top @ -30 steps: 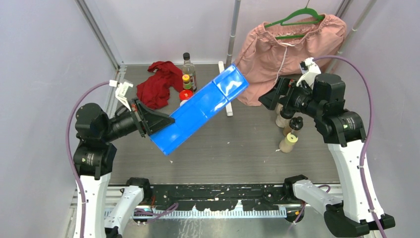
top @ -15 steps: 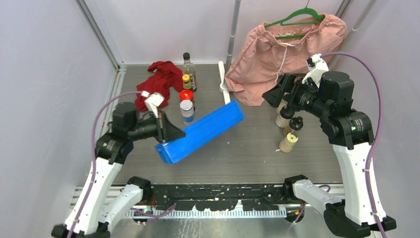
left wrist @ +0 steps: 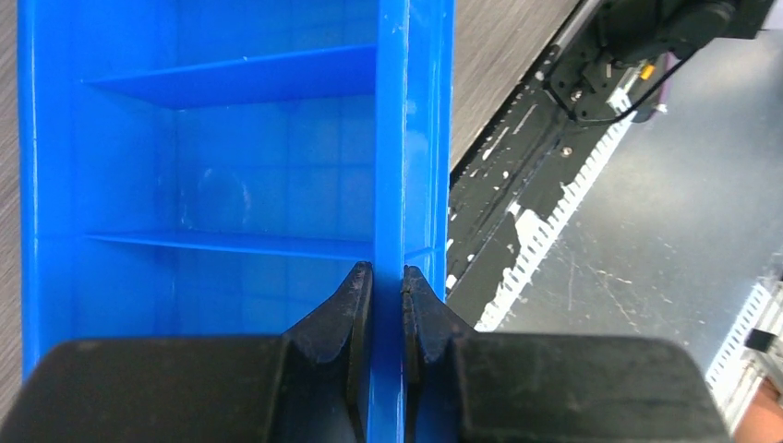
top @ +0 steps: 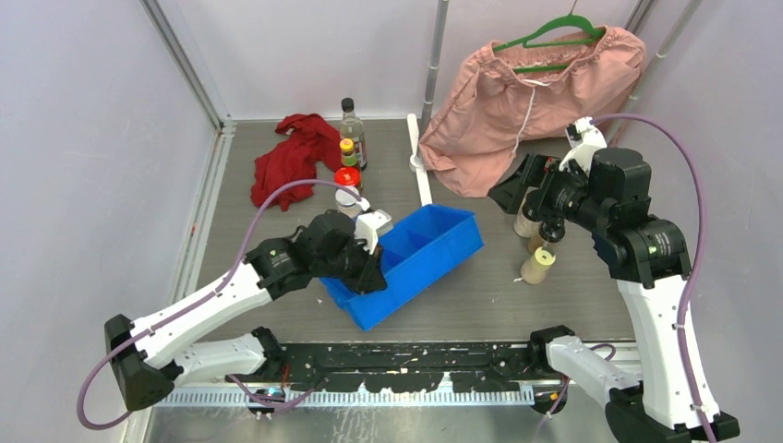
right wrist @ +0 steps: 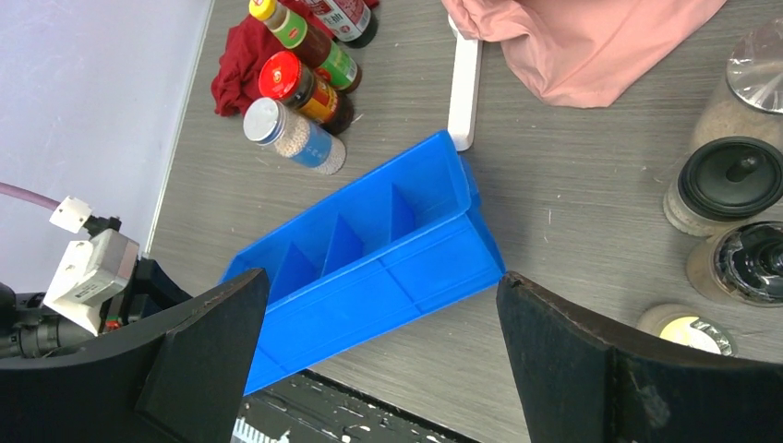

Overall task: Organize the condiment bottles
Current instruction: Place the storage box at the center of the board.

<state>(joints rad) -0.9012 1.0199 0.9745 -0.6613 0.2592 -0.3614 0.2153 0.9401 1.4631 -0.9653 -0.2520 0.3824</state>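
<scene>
Top external | left claw (left wrist: 386, 275) pinching blue tray (top: 443, 242) wall, tray now lowered flat ahead of it | right claw (right wrist: 383, 277) wide, empty | condiment bottles (right wrist: 300, 88) loadable next

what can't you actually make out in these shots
- Top view: right arm partly hides the bottles beneath it.
- Right wrist: silver-capped jar cut by right edge, dark bottle by top edge.
- Left wrist: left gripper blocks blue tray's near end.
</scene>
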